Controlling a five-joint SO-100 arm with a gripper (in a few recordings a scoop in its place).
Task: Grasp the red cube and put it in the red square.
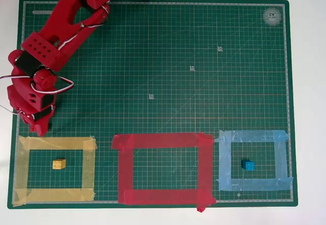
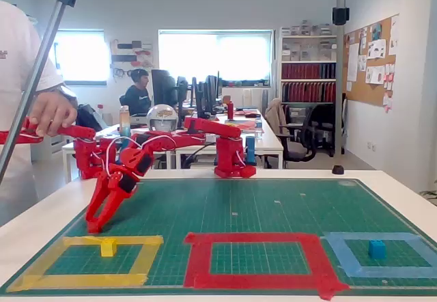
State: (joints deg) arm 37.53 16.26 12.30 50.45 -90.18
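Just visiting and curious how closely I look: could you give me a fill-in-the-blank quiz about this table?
Inside the yellow tape outline sits a ___ block.
The red tape outline lies ___ the other two outlines.
The gripper is nearest the ___ outline.
Missing: yellow; between; yellow.

The red square (image 1: 125,166) (image 2: 198,261), a rectangular outline of overlapping red tape strips, lies flat on the green cutting mat (image 1: 168,57). It sits along the mat's near edge, between a yellow tape outline (image 1: 23,169) and a light-blue one (image 1: 224,164).
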